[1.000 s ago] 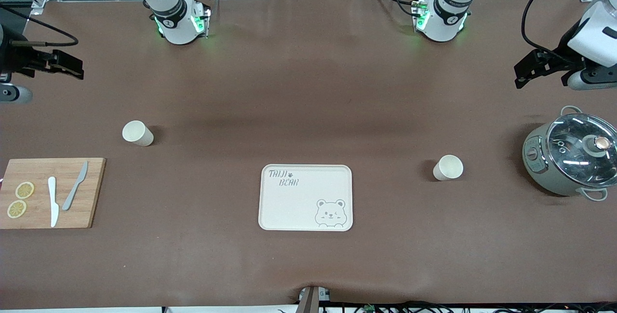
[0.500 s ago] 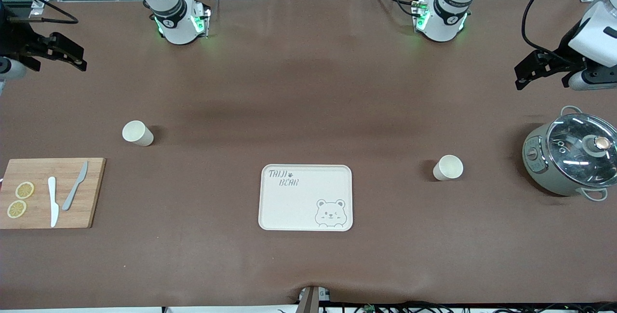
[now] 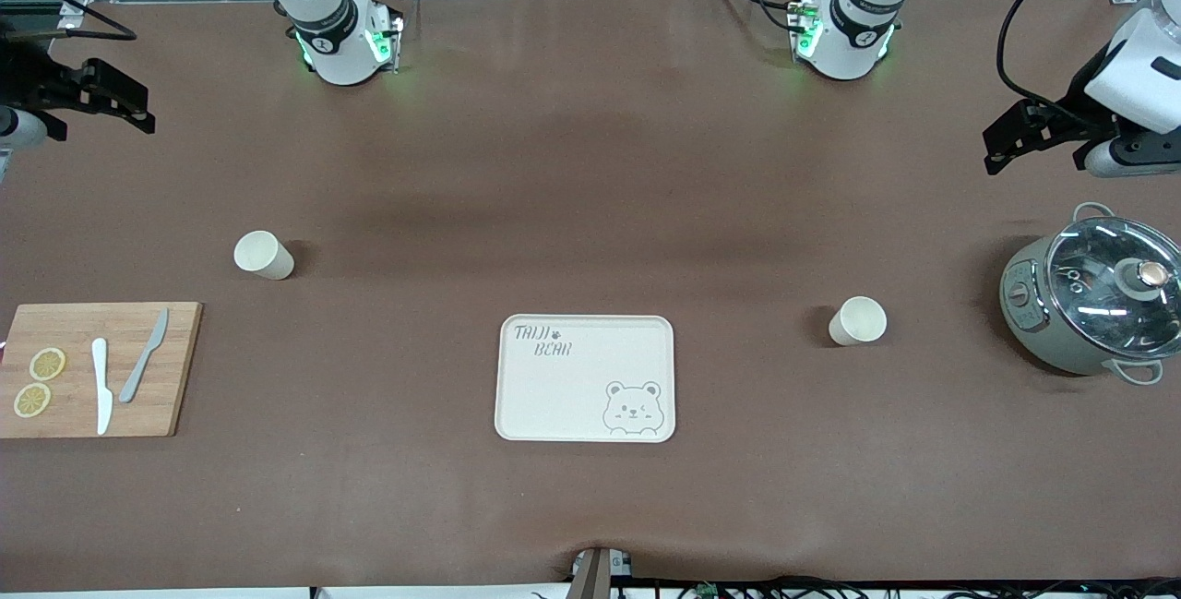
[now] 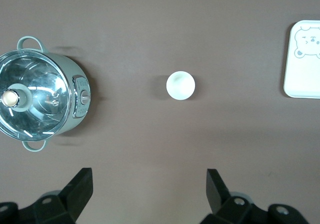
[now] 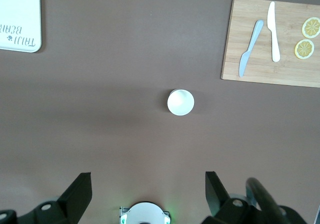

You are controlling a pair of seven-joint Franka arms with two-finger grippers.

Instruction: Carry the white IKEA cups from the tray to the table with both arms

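Observation:
Two small white IKEA cups stand upright on the brown table. One cup (image 3: 263, 255) (image 5: 180, 102) is toward the right arm's end. The second cup (image 3: 858, 320) (image 4: 180, 85) is toward the left arm's end, beside the bear tray (image 3: 585, 377). My right gripper (image 3: 138, 106) (image 5: 148, 186) hangs open and empty, high over the table edge at its end. My left gripper (image 3: 993, 145) (image 4: 150, 184) is also open and empty, raised over bare table close to the pot. Each wrist view looks down on its own cup, well clear of the fingers.
A grey-green pot with a glass lid (image 3: 1093, 304) (image 4: 42, 101) stands at the left arm's end. A wooden cutting board (image 3: 97, 368) (image 5: 272, 43) with two knives and lemon slices lies at the right arm's end. The arm bases (image 3: 346, 41) (image 3: 844, 36) stand along the robots' edge.
The right gripper has drifted toward the robots' edge of the table. The left gripper has barely shifted. Both cups stay where they were.

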